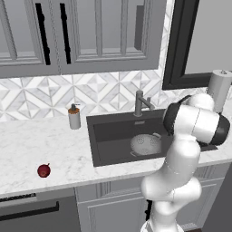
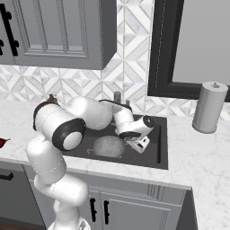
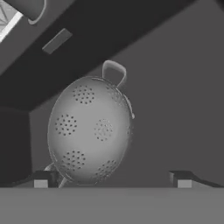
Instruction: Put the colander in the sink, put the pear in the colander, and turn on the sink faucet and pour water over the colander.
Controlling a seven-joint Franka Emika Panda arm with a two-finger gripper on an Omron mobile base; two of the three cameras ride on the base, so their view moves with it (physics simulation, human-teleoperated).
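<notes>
One colander, silver-grey and dotted with clusters of tiny holes, loop handle sticking out, sits in the dark sink. One dark red pear sits on the counter. Gripper is spread wide, holding nothing.

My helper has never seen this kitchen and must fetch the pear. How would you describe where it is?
Start at the dark sink set in the white marble counter, then look left past the soap bottle toward the counter's front edge. The pear lies there alone: small, dark red, roundish, the only red thing on the marble.
</notes>
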